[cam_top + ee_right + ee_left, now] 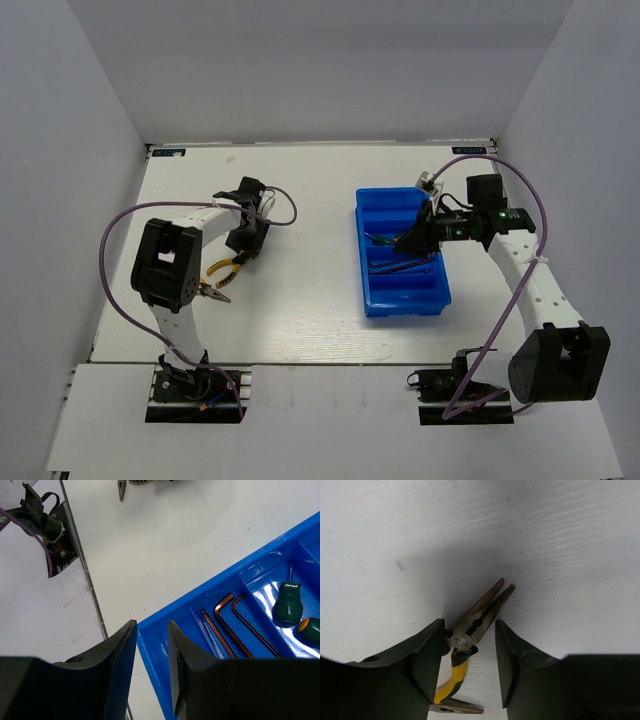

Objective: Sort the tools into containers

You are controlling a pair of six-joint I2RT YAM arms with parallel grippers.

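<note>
Yellow-and-black-handled pliers (pixel 224 267) lie on the white table at the left. My left gripper (pixel 245 240) is lowered over them, open. In the left wrist view its fingers straddle the pliers' pivot (pixel 462 641): the left finger is against it and a gap shows on the right. My right gripper (pixel 152 625) hangs open and empty over the blue tray (pixel 372 300). In the tray (pixel 240 570) lie three hex keys (pixel 225 625) in one section and two green screwdrivers (pixel 287 607) in the section beside it.
A second pair of pliers (pixel 212 292) lies just nearer the left arm's base; its nose (pixel 455 709) shows under my left fingers. White walls close in the table on three sides. The tray's nearest section (pixel 405 297) holds nothing.
</note>
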